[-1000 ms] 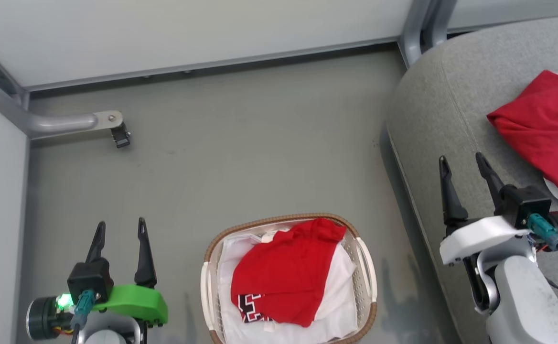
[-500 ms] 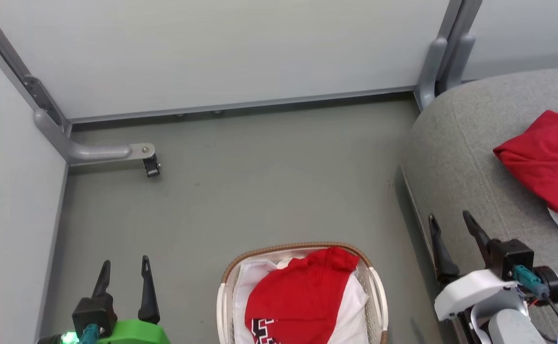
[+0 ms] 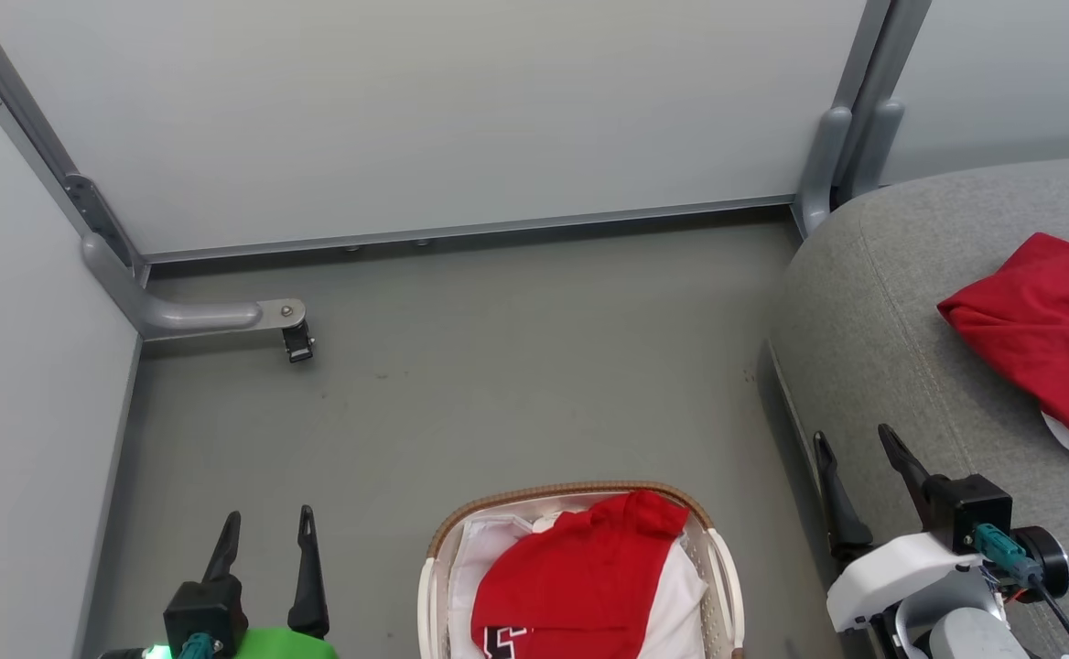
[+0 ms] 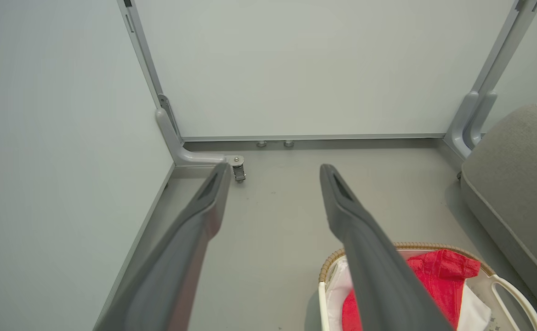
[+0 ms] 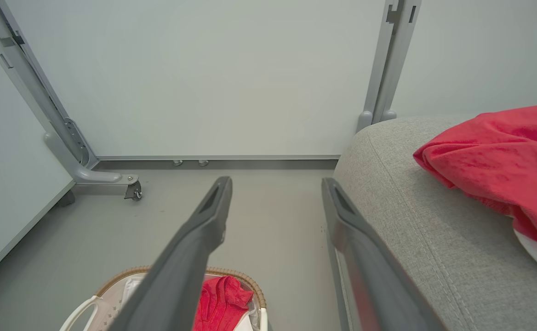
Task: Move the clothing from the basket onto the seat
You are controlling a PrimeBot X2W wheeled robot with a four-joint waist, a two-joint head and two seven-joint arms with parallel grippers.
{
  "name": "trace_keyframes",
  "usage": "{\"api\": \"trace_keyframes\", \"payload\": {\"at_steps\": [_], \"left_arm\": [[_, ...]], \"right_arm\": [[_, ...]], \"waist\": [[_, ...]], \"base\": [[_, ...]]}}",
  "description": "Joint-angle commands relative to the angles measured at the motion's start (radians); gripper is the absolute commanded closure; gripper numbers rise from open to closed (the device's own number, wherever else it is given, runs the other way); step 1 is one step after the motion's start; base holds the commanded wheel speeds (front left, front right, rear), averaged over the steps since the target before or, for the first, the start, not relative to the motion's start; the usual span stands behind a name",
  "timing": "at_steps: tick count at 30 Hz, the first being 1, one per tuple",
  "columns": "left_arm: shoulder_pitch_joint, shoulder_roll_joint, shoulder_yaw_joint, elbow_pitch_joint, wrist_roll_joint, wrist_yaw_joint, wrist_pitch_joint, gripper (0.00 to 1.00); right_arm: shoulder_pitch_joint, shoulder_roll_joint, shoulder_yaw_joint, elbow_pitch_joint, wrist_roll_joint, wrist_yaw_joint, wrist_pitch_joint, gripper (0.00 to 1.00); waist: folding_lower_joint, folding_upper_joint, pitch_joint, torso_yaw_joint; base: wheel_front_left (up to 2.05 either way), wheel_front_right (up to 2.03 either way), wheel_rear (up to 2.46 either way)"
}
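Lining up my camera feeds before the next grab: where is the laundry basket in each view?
Head view: basket at bottom centre, cut off by the edge.
Left wrist view: basket in the bottom right corner.
Right wrist view: basket at the bottom, left of centre.
Shared landmark: the small black caster wheel.

This looks like a lab test bay dressed as a corner of a home. Pale partition panels (image 3: 461,119) on grey metal posts (image 3: 841,156) fence in a bare grey floor (image 3: 516,384) (one post's foot rides on a small caster (image 3: 297,343)), with an upholstered seat (image 3: 873,311) and a laundry basket (image 3: 544,491) as furnishings.
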State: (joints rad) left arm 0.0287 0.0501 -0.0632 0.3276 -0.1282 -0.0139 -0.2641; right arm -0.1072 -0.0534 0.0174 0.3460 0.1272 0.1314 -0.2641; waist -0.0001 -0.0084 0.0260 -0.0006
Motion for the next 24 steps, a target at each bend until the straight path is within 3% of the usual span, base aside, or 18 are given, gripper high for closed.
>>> {"api": "trace_keyframes", "payload": {"at_steps": [1,8,24], "left_arm": [[-0.003,0.001,-0.008,0.002,-0.004,-0.005,0.0,0.0],[-0.088,0.002,-0.104,0.045,0.015,-0.05,0.0,0.0],[-0.369,0.003,-0.279,0.221,0.039,-0.091,0.0,0.0]], "right_arm": [[-0.003,-0.003,0.001,-0.001,-0.003,-0.001,0.0,0.0],[-0.073,-0.011,0.013,-0.029,-0.004,-0.001,0.0,0.0],[-0.291,-0.026,0.07,-0.108,0.025,-0.001,0.0,0.0]], "waist": [[0.0001,0.0084,0.012,-0.006],[0.0001,0.0084,0.123,-0.038],[0.0001,0.0084,0.436,-0.169]], "base": [[0.0,0.0,0.0],[0.0,0.0,0.0],[0.0,0.0,0.0]]}}
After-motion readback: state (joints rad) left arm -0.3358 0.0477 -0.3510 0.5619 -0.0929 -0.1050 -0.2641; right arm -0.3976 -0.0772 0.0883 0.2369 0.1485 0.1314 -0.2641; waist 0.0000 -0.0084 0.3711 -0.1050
